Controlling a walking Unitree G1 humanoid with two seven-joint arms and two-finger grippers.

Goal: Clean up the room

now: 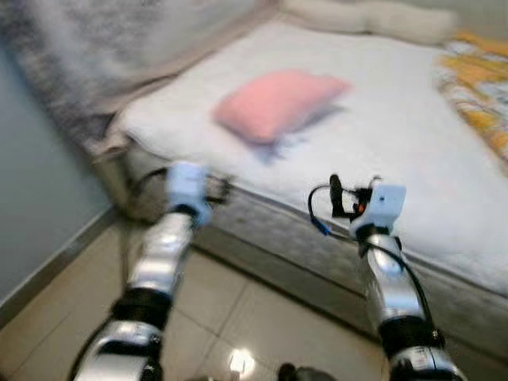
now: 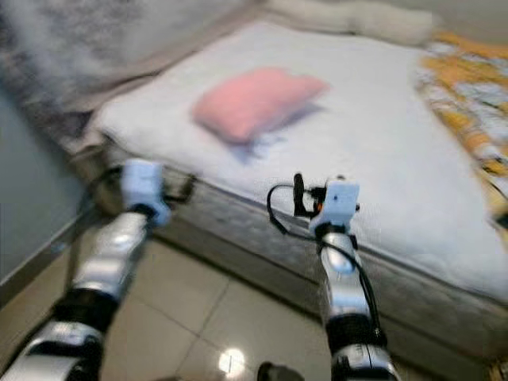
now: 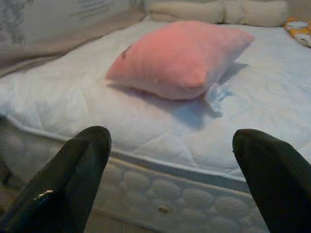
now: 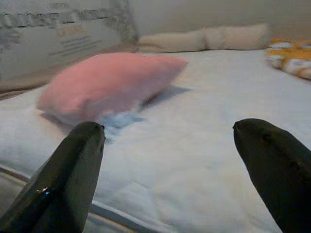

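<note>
A pink pillow (image 1: 278, 103) lies on the white mattress (image 1: 397, 143), near its front edge. A small pale blue crumpled thing (image 3: 216, 92) pokes out from under the pillow's near corner. My left gripper (image 3: 172, 141) is open and empty, held before the mattress side and pointing at the pillow (image 3: 180, 58). My right gripper (image 4: 170, 131) is also open and empty, level with the mattress top, with the pillow (image 4: 107, 85) ahead and to its left. Both arms reach forward from the tiled floor; the left wrist (image 1: 188, 186) and right wrist (image 1: 381, 205) stop short of the bed.
Cream pillows (image 1: 373, 16) lie at the bed's far end. A yellow patterned blanket (image 1: 476, 87) covers the right side. A grey printed cloth hangs along the left. A wall (image 1: 32, 198) stands close on the left, beside the tiled floor (image 1: 238, 317).
</note>
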